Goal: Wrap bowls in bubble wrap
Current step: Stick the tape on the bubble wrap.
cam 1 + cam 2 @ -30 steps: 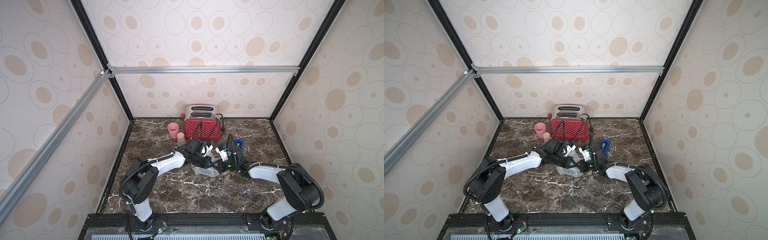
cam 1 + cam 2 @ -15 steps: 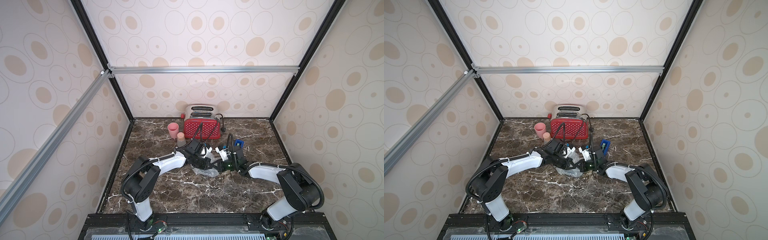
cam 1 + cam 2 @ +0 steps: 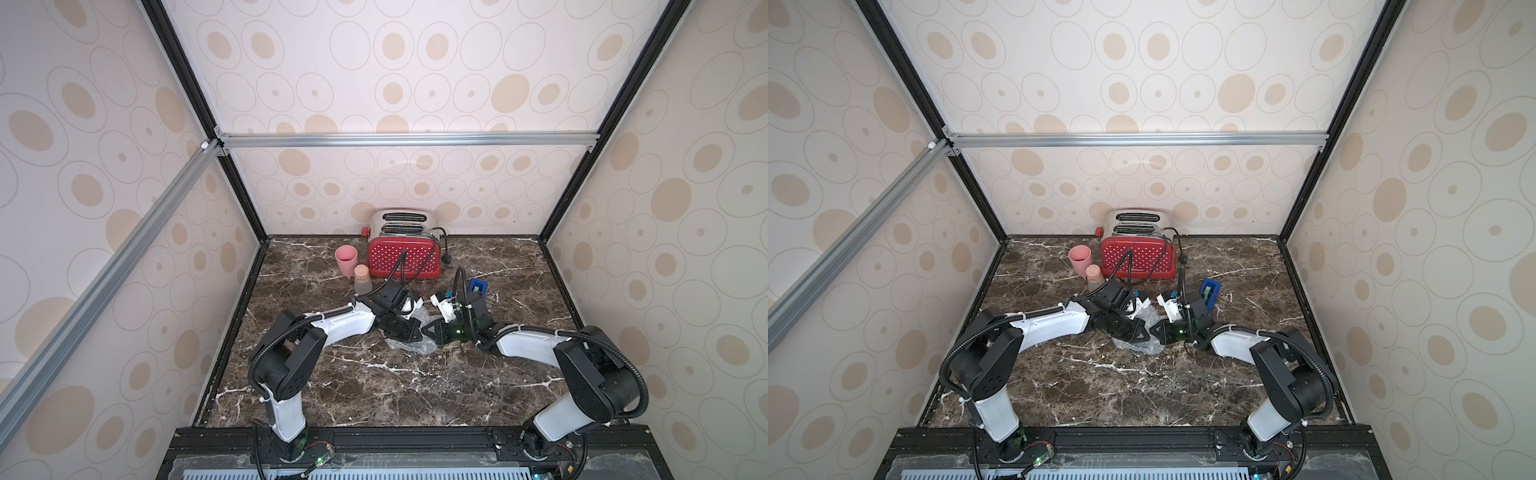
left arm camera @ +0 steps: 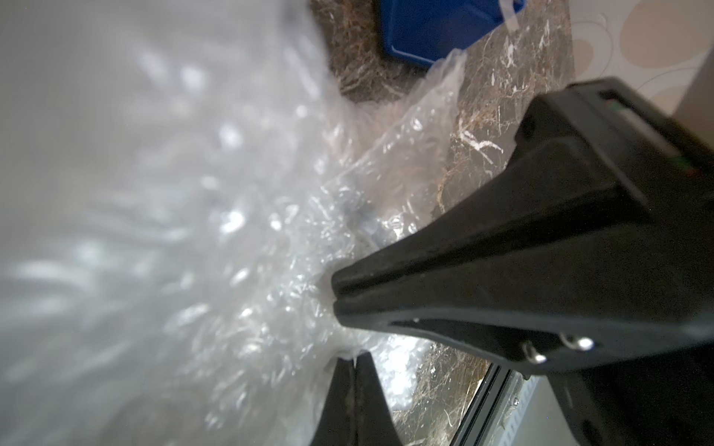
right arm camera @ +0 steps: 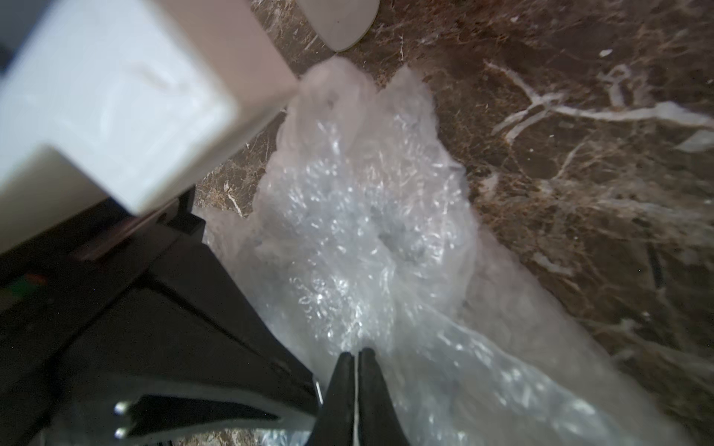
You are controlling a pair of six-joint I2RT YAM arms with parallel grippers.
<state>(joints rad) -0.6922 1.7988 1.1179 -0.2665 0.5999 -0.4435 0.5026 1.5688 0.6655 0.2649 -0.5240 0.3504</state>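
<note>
A crumpled sheet of clear bubble wrap [image 3: 409,344] [image 3: 1138,344] lies bunched in a mound at mid-table in both top views. The bowl is hidden; only a faint dark patch shows through the wrap [image 5: 386,235]. My left gripper [image 3: 414,332] [image 4: 353,353] comes in from the left, shut on a fold of the wrap. My right gripper [image 3: 429,331] [image 5: 356,352] meets it tip to tip from the right, shut with a thin layer of film between its fingers. In the left wrist view, the right gripper's fingers [image 4: 425,293] press into the wrap [image 4: 232,231].
A red dotted toaster [image 3: 403,257] stands at the back wall, its cable trailing forward. Left of it stand a pink cup [image 3: 345,258] and a small cork-topped jar [image 3: 362,280]. A blue box [image 3: 478,286] [image 4: 436,31] sits just behind the right wrist.
</note>
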